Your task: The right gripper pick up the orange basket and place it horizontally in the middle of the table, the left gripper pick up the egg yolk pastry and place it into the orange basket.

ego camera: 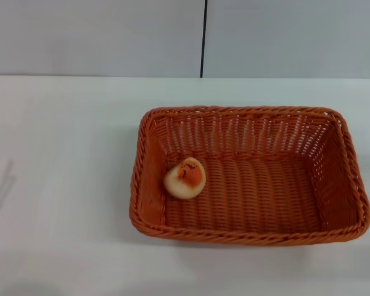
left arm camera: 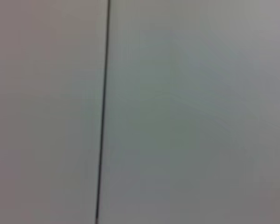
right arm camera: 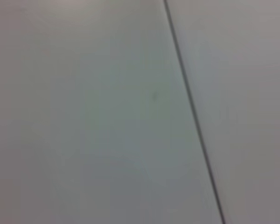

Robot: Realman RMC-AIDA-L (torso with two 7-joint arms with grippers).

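Observation:
The orange basket (ego camera: 342, 179) lies lengthwise across the white table (ego camera: 61, 185), a little right of the middle in the head view. Inside it, near its left end, rests the egg yolk pastry (ego camera: 185, 178), a pale cream bun with an orange-red seeded top. Neither the left gripper nor the right gripper appears in any view. Both wrist views show only a plain grey-white surface crossed by a thin dark seam.
A grey-white wall panel (ego camera: 98, 37) with a dark vertical seam (ego camera: 203, 37) stands behind the table's far edge. A faint shadow (ego camera: 0, 188) falls on the tabletop at the far left. Bare tabletop lies left of the basket.

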